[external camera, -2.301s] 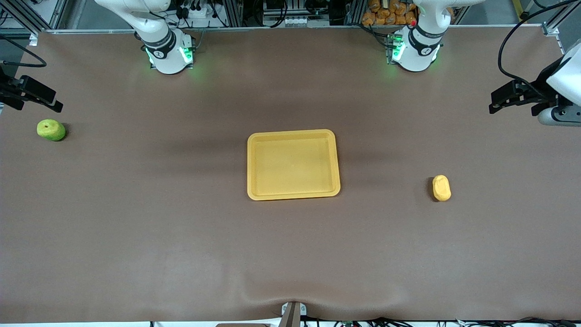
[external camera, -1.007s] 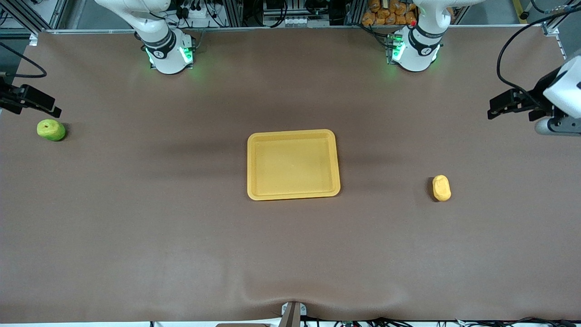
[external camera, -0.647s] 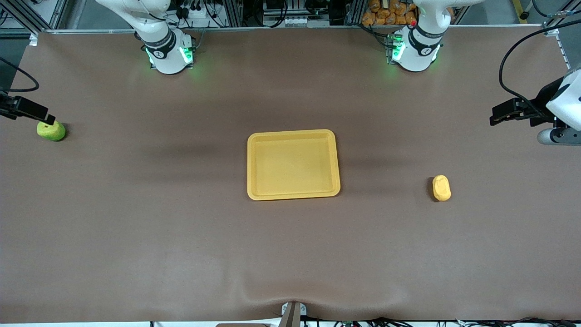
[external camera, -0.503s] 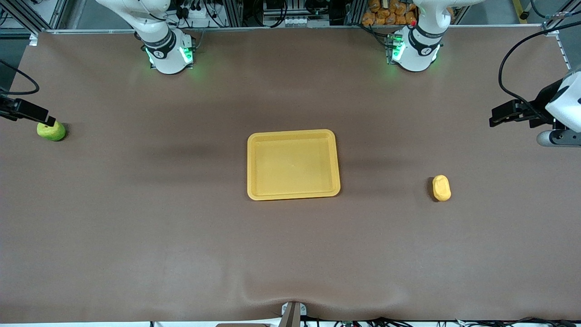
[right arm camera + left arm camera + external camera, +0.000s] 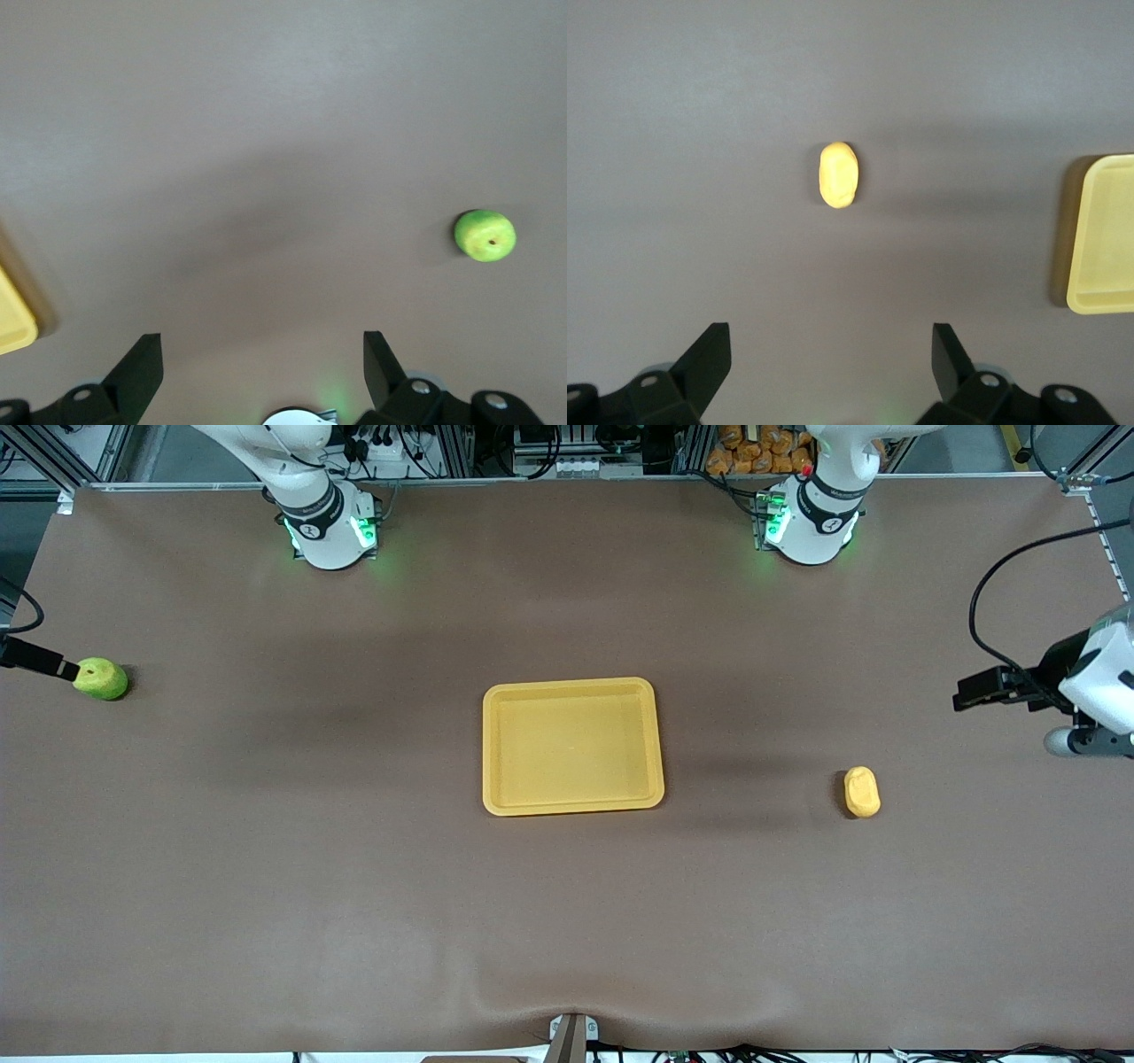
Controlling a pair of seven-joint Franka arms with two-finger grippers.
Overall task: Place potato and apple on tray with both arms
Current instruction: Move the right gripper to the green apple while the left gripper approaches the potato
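The tray (image 5: 572,746) sits bare in the middle of the brown table (image 5: 354,886), with nothing on it and nothing touching its rim. The potato (image 5: 862,791) lies on the cloth toward the left arm's end, well apart from the tray and slightly nearer the front camera than the tray's middle. The apple (image 5: 100,678) rests close to the table's edge at the right arm's end, farther from the camera than the potato and a long way from the tray.

No other loose thing lies on the table — the stretches between each fruit and the tray are plain cloth. The two arm bases (image 5: 326,530) with green lights stand along the table's edge farthest from the camera, and a small mount (image 5: 571,1036) sits at the nearest edge, where the cloth wrinkles slightly.

The left gripper (image 5: 974,689) hangs over the table's end, above bare cloth and off to the side of the potato; its fingers (image 5: 707,359) are spread wide with nothing between them. The right gripper (image 5: 35,661) is at the table's edge just beside the apple, mostly cut off in the front view; its fingers (image 5: 142,363) also stand released and empty, with the apple off to one side in the wrist view.
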